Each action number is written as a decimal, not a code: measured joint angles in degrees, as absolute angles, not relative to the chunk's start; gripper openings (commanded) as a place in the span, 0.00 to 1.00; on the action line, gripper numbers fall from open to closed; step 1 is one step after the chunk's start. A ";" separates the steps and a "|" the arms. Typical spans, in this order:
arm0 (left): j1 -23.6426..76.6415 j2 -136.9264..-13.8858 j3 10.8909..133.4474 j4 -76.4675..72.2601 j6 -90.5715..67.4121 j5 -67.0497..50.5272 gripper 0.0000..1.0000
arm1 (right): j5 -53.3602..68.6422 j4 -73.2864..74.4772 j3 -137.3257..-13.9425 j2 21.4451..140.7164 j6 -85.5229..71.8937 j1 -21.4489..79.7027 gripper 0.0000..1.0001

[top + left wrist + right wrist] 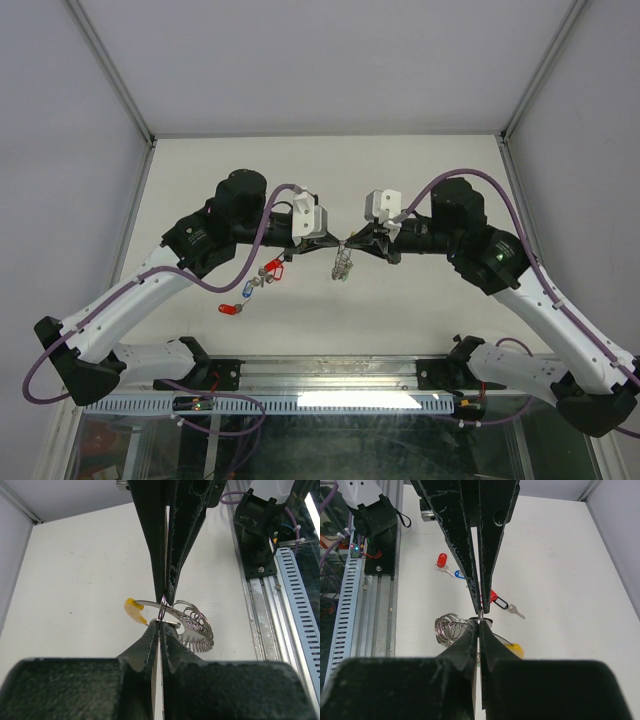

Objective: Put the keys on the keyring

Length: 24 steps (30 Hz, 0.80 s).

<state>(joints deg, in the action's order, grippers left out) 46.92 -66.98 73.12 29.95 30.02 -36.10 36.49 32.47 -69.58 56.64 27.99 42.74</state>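
While several loose keys lie on the table (400, 180) at the left, both arms reach inward and meet tip to tip above its middle. Furthest left is a red-tagged key (228, 309), then a blue-tagged key (248, 291) just beside it, then a second red-tagged key (272, 268) and one with a black-framed tag; each has a short silver blade.

To their right, the left gripper (336, 241) has its fingers pressed together on the keyring (342, 265). The ring hangs just below the point where the two tips meet. In the left wrist view it looks like a small cluster of thin, shiny silver wire loops fanned out like a loose coil, with one fine loop running up between the two pairs of fingertips. A yellow-tagged key (136, 610) sticks out sideways from that loop, its silver blade pointing into the pinch; whether it is threaded on cannot be told.

Rightmost, the right gripper (350, 243) faces the left one, its fingers likewise clamped on the same thin loop.
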 measured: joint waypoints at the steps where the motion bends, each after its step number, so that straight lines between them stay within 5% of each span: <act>1: 46.92 -66.98 73.12 29.95 30.02 -36.12 0.00 | 36.49 32.03 -69.19 56.45 27.70 42.74 0.00; 24: 46.89 -66.98 73.12 28.42 29.98 -36.01 0.00 | 32.36 14.33 -58.48 50.11 16.78 42.74 0.00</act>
<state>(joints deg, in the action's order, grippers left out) 46.89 -66.98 73.12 28.42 29.98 -36.01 32.36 14.33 -58.48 50.11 16.78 42.74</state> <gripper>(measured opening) 0.002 0.007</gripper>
